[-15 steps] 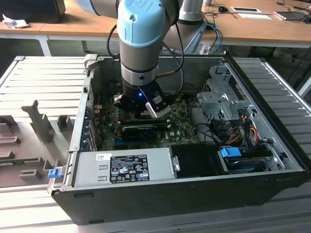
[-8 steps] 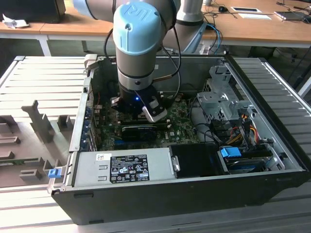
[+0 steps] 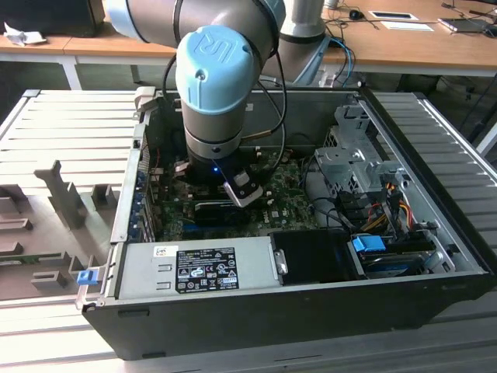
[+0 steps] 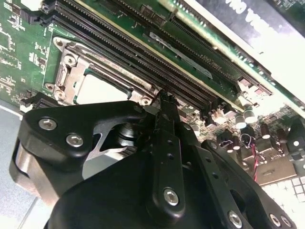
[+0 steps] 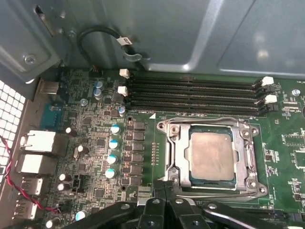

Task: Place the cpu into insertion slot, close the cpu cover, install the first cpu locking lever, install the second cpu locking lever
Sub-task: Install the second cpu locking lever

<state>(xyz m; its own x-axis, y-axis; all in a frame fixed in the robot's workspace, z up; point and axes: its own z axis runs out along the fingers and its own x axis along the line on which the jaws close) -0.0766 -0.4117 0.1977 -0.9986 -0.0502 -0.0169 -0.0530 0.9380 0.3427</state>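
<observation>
Because the cpu (image 5: 212, 155) already lies flat in the insertion slot (image 5: 211, 187) with the cpu cover (image 5: 174, 151) framing it on the green motherboard (image 5: 143, 114), the gripper (image 5: 164, 188) hovers at the socket's edge, its jaws together and holding nothing.

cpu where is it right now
The cpu sits in the insertion slot on the green board, framed by the closed cpu cover. In the first wrist view the four long black memory slots run alongside it.
</observation>
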